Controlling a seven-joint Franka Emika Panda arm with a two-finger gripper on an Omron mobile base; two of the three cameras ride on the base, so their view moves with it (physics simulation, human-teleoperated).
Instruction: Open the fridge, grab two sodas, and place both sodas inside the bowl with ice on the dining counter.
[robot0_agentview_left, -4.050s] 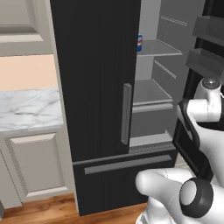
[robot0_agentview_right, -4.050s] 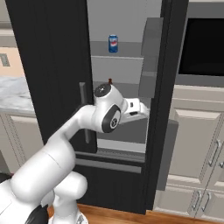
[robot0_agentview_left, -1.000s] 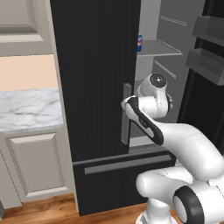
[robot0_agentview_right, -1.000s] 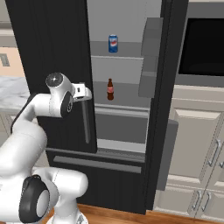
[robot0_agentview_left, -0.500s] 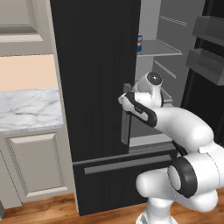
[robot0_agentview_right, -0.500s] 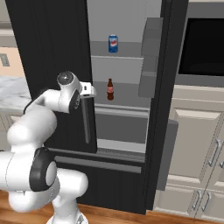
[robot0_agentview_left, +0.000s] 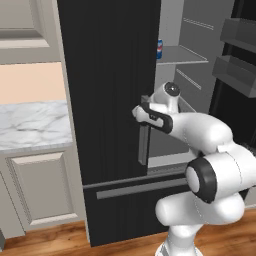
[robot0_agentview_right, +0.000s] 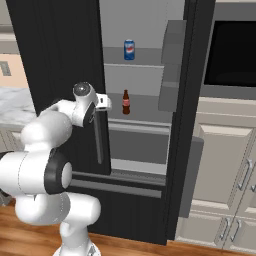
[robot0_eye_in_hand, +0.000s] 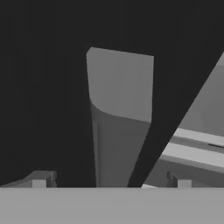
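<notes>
Swung leftward since a few seconds back, now folded against the closed left door instead of reaching into the open right side. Stands tall, matte black and flat-fronted: fridge (robot0_agentview_right: 60, 60), right door (robot0_agentview_right: 192, 100) swung wide, left door (robot0_agentview_left: 107, 85) shut, lower drawer (robot0_agentview_left: 135, 192) crossed by a horizontal grey bar. Shows a smooth grey interior with flat shelves and boxy door bins. Runs alongside on the left: marble-topped bench (robot0_agentview_left: 32, 125), white with grey veins, over cream panelled cabinets (robot0_agentview_left: 42, 187). Sits to the right: dark built-in oven window (robot0_agentview_right: 232, 47) above more cream cabinet fronts; glossy wood floor (robot0_agentview_right: 30, 235) below.

Hangs vertical on the left door: grey handle (robot0_eye_in_hand: 120, 118), a squared bar with rounded top. Hovers right at it: end effector (robot0_eye_in_hand: 111, 181), fingers (robot0_eye_in_hand: 39, 181) spread wide, one either side of the bar's upper end, nothing clasped. Cannot tell whether the tips touch the bar.

Rests on the upper shelf: blue can (robot0_agentview_right: 129, 49), cylindrical, red-and-white logo, upright. Stands one shelf lower: brown cola bottle (robot0_agentview_right: 126, 102), slim-necked, red label, upright, just right of the wrist. Blocks a straight path to the lower shelf from the left base view: the white arm's own bulk.
</notes>
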